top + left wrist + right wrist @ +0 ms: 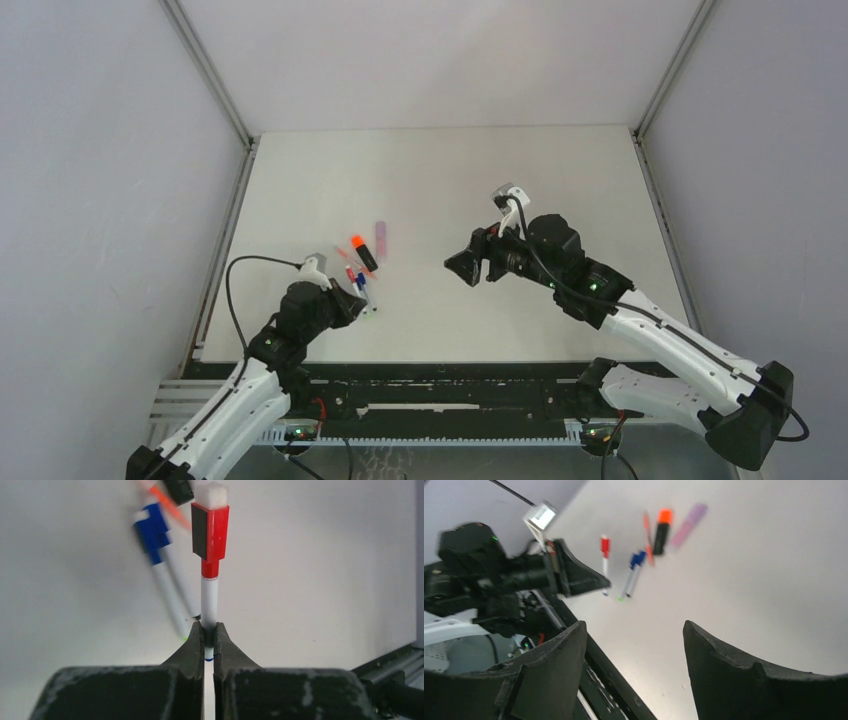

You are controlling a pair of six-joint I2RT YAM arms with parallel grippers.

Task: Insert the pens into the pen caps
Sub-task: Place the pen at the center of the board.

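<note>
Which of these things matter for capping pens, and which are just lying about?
Job: red-capped white pen in the left gripper, two blue-capped white pens, thin orange pen, black orange-ended highlighter, lilac highlighter.
Just there: white table, black cable.

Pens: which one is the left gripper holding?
The red-capped pen, its white barrel pinched in the left gripper. The blue-capped pens beside it, the black highlighter and the lilac highlighter lie free.

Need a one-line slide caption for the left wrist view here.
Left gripper shut on the white barrel of a red-capped pen, blue-capped pens just to its left on the table.
</note>
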